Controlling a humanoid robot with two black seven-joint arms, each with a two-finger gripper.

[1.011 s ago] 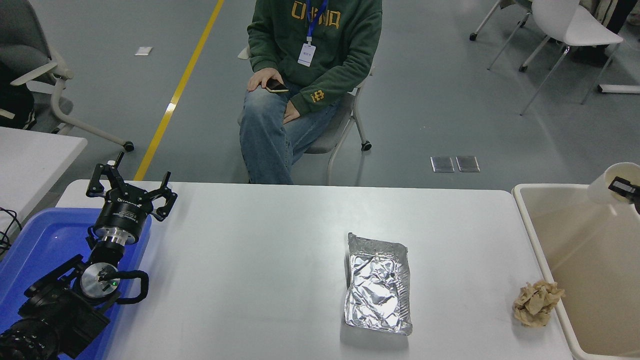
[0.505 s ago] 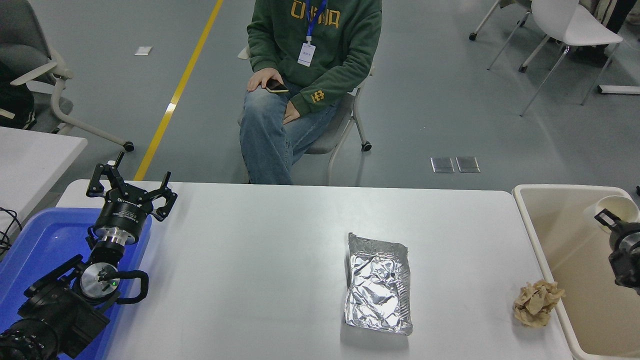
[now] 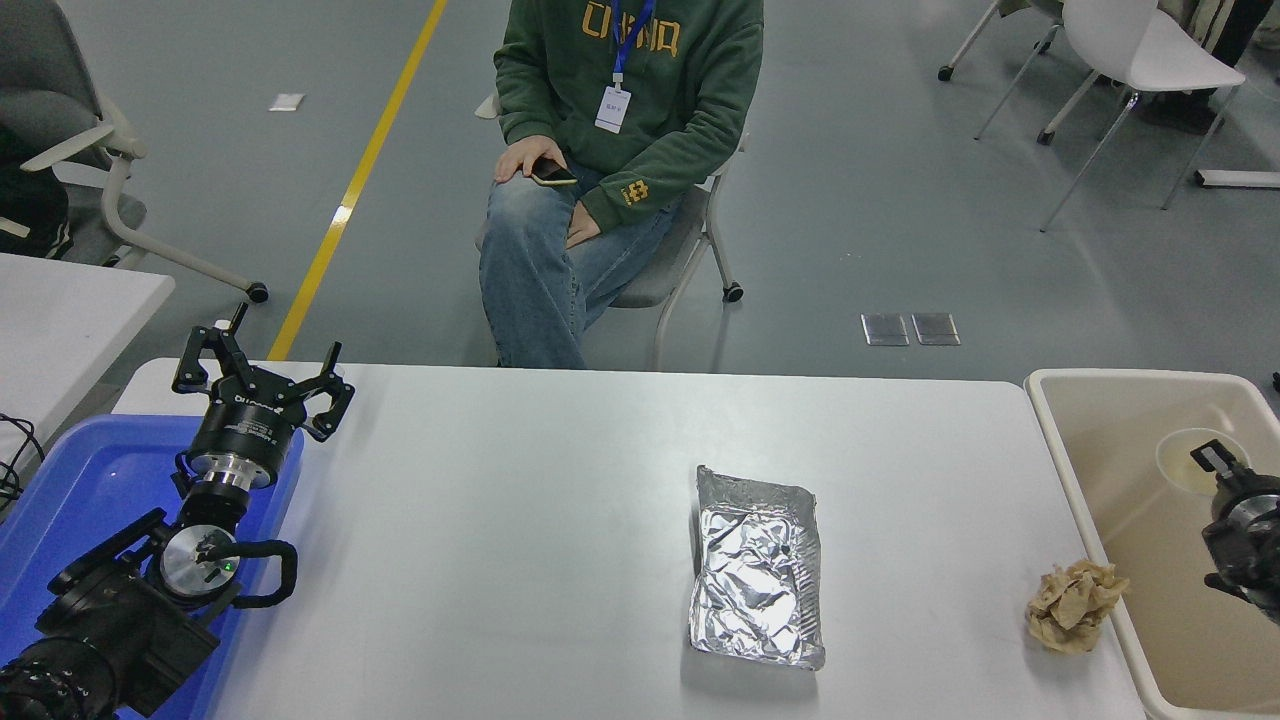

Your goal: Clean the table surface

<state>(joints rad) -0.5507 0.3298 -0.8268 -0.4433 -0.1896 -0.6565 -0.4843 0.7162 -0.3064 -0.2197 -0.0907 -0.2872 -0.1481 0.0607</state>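
Now the cup (image 3: 1190, 460) lies in the bin (image 3: 1120, 470), freed by the right claw (image 3: 1222, 470).

A smooth grey-green floor (image 3: 880, 200) fills the upper half, evenly lit with soft reflections. At 11 o'clock a straight yellow painted line (image 3: 357, 180) runs diagonally from the top edge down toward the table's far edge, with a small white paper scrap (image 3: 287, 101) lying just left of it. At 10 o'clock stands a grey wheeled office chair with pale armrests (image 3: 75, 130). At 12 o'clock is a grey-seated chair on castors (image 3: 680, 270). At 2 o'clock sits a white moulded chair with thin metal legs (image 3: 1130, 60). Two square metal floor plates (image 3: 910, 328) lie side by side at 3 o'clock.
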